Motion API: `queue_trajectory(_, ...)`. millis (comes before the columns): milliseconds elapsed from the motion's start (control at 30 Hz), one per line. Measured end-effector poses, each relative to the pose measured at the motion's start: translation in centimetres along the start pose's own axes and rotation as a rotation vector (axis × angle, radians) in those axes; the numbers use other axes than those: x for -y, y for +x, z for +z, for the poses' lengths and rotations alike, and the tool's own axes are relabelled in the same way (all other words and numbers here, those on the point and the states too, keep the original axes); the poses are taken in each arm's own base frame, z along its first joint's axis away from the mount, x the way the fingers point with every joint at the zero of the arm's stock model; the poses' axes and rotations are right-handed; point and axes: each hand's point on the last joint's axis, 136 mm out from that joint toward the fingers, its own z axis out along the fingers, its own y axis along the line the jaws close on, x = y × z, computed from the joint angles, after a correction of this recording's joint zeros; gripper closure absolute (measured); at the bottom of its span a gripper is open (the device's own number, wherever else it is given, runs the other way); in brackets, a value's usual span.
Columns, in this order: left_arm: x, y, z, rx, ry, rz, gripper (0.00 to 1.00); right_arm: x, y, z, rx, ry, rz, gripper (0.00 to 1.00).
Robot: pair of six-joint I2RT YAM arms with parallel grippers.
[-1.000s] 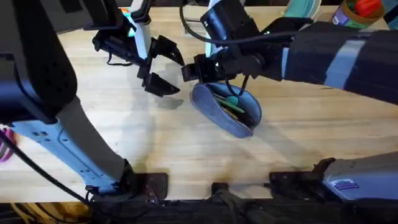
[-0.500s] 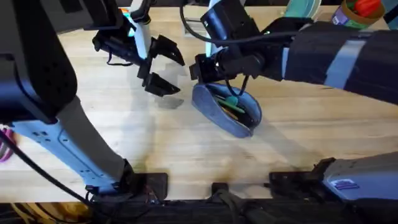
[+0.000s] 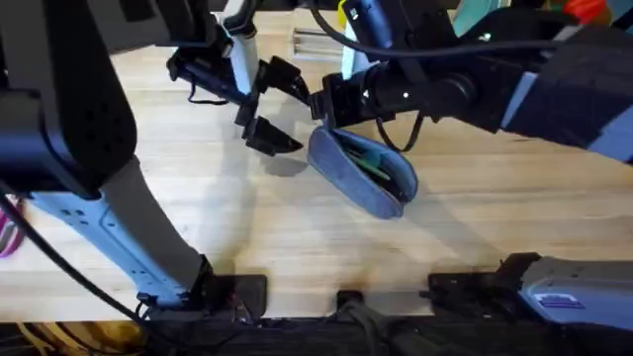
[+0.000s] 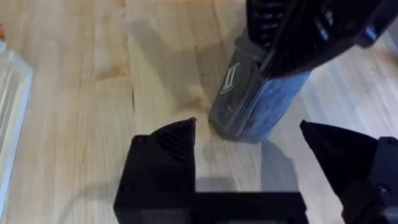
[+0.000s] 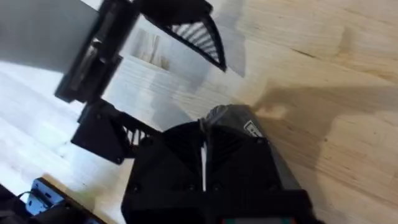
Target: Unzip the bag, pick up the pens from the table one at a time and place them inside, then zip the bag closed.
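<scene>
The blue-grey bag (image 3: 361, 183) lies at the middle of the table (image 3: 297, 237), its top partly open. A green pen (image 3: 374, 164) shows inside the opening. My right gripper (image 3: 322, 105) is shut on the bag's far-left end at the zipper; in the right wrist view its fingers (image 5: 180, 165) are pressed together over the bag's end (image 5: 233, 119). My left gripper (image 3: 285, 107) hangs open just left of that end, touching nothing. In the left wrist view the bag's end (image 4: 255, 109) lies between and beyond the open left gripper (image 4: 249, 127), under the right gripper (image 4: 298, 31).
A clear ribbed tray (image 3: 315, 42) sits at the table's far side, just behind the grippers. Teal (image 3: 477, 14) and red (image 3: 593, 8) items stand at the far right. Something pink (image 3: 8, 235) lies at the left edge. Bare wood lies in front of the bag.
Both grippers have shifted slightly right, the right one also toward the far side. The right gripper has closed on the bag's end, and the bag's opening looks narrower.
</scene>
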Motion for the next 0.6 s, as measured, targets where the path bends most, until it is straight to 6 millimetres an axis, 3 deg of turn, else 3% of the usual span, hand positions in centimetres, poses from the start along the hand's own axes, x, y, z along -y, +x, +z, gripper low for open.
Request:
queue_trajectory(200, 0.3, -1.1, 2.1, -0.001, 0.044, 0.065, 0.007, 0.0, 0.0, 0.0, 0.000, 0.000, -0.003, 0.971)
queue_trajectory(600, 0.9, -2.5, 4.2, 0.040, 0.095, 0.092, 0.007, -0.1, -0.1, 0.0, 0.005, -0.002, -0.004, 0.971)
